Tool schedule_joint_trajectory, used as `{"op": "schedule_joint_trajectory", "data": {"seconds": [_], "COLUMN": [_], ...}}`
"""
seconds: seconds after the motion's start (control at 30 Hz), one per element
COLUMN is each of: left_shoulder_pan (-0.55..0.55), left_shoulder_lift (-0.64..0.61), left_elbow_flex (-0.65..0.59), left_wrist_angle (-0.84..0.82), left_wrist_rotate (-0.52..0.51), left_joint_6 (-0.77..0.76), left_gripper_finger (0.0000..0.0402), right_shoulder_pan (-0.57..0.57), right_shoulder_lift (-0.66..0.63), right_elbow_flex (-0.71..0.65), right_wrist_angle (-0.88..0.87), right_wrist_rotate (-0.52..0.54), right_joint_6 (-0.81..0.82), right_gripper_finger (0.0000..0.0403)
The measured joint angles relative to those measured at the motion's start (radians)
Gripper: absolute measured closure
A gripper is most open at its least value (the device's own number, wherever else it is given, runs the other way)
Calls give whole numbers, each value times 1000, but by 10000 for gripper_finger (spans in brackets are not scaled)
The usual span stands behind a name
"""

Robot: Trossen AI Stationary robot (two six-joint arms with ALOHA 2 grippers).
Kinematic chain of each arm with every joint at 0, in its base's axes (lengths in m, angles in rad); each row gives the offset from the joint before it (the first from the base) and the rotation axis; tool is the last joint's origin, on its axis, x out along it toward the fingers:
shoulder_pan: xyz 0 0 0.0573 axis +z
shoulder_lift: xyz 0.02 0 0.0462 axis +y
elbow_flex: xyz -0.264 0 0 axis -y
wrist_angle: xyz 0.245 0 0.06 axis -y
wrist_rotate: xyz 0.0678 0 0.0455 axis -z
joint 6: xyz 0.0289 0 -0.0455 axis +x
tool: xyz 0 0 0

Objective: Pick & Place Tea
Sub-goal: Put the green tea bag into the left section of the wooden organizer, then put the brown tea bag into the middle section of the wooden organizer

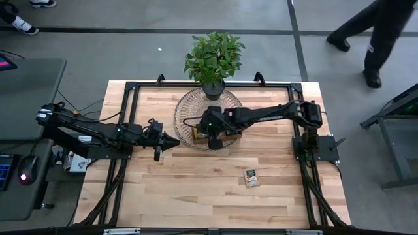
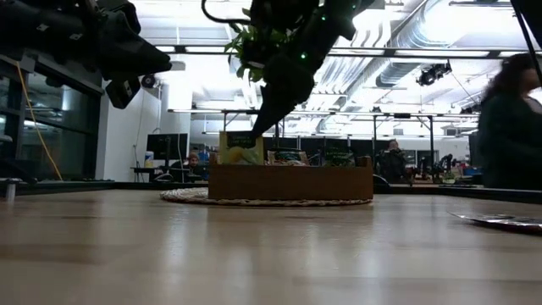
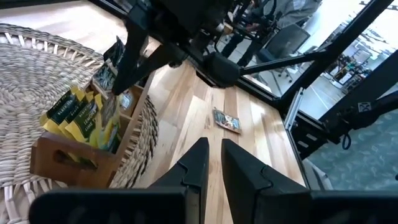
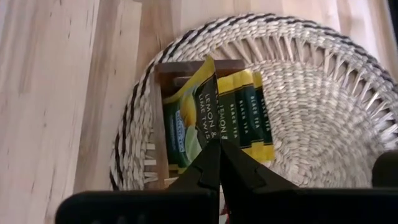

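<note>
2 arms share the work here, and the right one is plainly the nearer: the right end effector (image 4: pixel 219 163) hangs directly above the wooden tray (image 1: pixel 215 137), its fingers pressed together on the top edge of a yellow-green sachet (image 4: pixel 189 121) that stands upright, lifted partly above its neighbours. That sachet lies straight ahead of the fingertips, its flat face turned to the wrist camera and its long edge running in line with the arm's reach, and the coming move is to open and leave it in the tray. The wrapper reads "LEMON &" and what seems to be "LIME TWIST"; the row of sachets (image 4: pixel 249 118) behind it carries "BLACK TEA" on dark bands. The tray sits on a round woven mat (image 1: pixel 189 108) just in front of a potted plant (image 1: pixel 213 59). 1 dark sachet (image 1: pixel 251 177) lies flat on the bench (image 1: pixel 196 196), well apart from the tray, nearer the front edge; its label is too small to read. The left end effector (image 1: pixel 175 141) hovers beside the mat with its fingers nearly together, holding nothing.
</note>
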Motion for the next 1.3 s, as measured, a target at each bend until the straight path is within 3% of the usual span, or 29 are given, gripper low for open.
{"op": "schedule_joint_trajectory", "data": {"seconds": [0.23,0.33,0.5,0.73,0.9,1.1,1.3], "left_shoulder_pan": [0,0,0,0,0,0,0], "left_shoulder_lift": [0,0,0,1,1,19,122], "left_elbow_flex": [0,0,0,0,0,0,1], "left_wrist_angle": [-5,-8,-26,-31,-31,-11,83], "left_wrist_rotate": [-1,-1,0,0,3,7,28], "left_joint_6": [0,0,-1,-2,-7,-32,-34], "left_gripper_finger": [360,360,360,360,360,360,360], "right_shoulder_pan": [0,0,0,-1,6,39,124], "right_shoulder_lift": [1,-1,-1,-9,-49,-118,-163], "right_elbow_flex": [0,0,0,0,3,5,4], "right_wrist_angle": [7,7,-3,-3,-34,-208,-418], "right_wrist_rotate": [10,-39,-68,-25,-10,-13,2], "right_joint_6": [14,17,54,76,97,208,272], "right_gripper_finger": [401,388,339,257,225,243,320]}}
